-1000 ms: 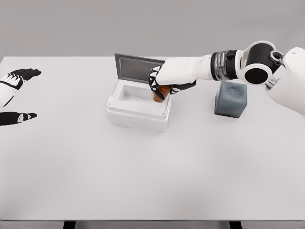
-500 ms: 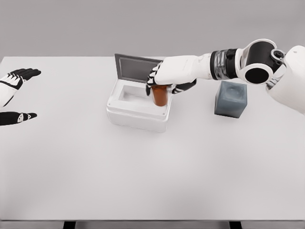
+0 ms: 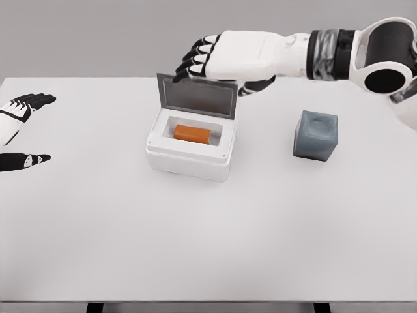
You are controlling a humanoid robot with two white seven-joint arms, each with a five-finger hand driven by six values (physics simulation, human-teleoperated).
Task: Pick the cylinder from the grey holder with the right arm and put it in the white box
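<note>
An orange cylinder (image 3: pixel 192 134) lies on its side inside the white box (image 3: pixel 189 156) near the middle of the table. The box's grey lid (image 3: pixel 197 97) stands open at its back. My right hand (image 3: pixel 215 62) hovers above the lid, well clear of the box, fingers spread and holding nothing. The grey holder (image 3: pixel 316 135) sits to the right of the box with nothing in it. At the left edge my left hand (image 3: pixel 23 130) rests open over the table.
The white table (image 3: pixel 208 228) stretches wide in front of the box and holder. Its front edge runs along the bottom of the view.
The right hand let go of the cylinder, which dropped into the box and now lies flat. The hand then rose and moved back above the lid, fingers spreading.
</note>
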